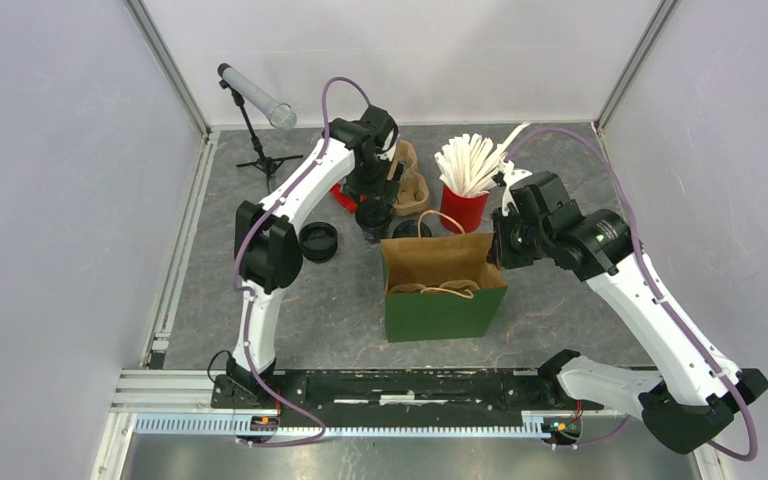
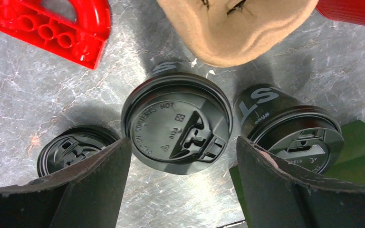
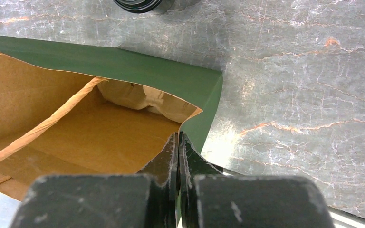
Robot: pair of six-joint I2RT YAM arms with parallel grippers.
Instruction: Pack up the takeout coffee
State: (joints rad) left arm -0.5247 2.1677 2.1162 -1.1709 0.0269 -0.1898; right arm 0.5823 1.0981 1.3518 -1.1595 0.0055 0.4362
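Bright, even overhead light; shadows fall soft. A glare patch whitens the marbled tabletop (image 3: 285,95) beside the paper bag (image 3: 123,71). The left gripper's fingers (image 2: 90,190) loom dark and slightly blurred, while the coffee cup lid (image 2: 177,129) is sharp.

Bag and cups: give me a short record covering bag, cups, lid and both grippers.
bag: upright, mouth open, a cardboard cup carrier seen inside
cup: lidded, upright, behind the bag
second cup: lidded, beside the first, nearest the bag
loose lid: lying on the cup's other side
left gripper: open, straddling cup, not gripping
right gripper: shut on bag rim
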